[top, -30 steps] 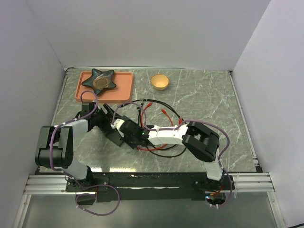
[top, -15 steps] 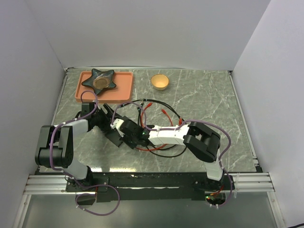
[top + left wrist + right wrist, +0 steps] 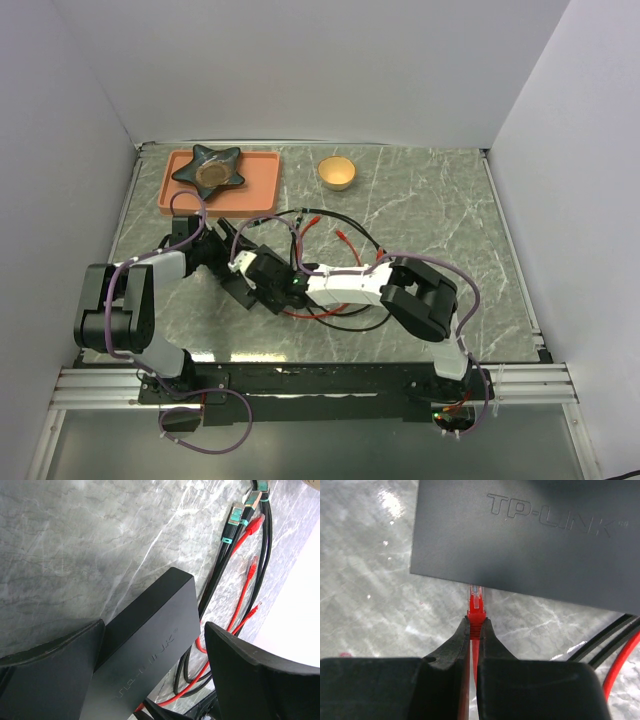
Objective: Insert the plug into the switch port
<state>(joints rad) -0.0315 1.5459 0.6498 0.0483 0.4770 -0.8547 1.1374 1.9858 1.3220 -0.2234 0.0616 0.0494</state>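
The switch is a flat black TP-LINK box (image 3: 530,535), also in the left wrist view (image 3: 150,640) and under both grippers in the top view (image 3: 243,290). My right gripper (image 3: 477,621) is shut on the boot of the red plug (image 3: 476,600). The plug's clear tip meets the box's near edge, and the ports on that edge are hidden below the rim. My left gripper (image 3: 154,626) is open and straddles the box. Its left finger (image 3: 55,670) lies against the box's side. Its right finger (image 3: 260,680) stands apart, with cables showing in the gap.
Loose red and black cables (image 3: 340,240) lie right of the box, some with green-booted plugs (image 3: 235,522). A salmon tray (image 3: 258,190) holding a dark star-shaped dish (image 3: 210,168) sits at the back left. A yellow bowl (image 3: 337,172) stands at the back centre.
My right gripper has moved left with the red plug, closer to the box's edge. The left arm has stayed in place.
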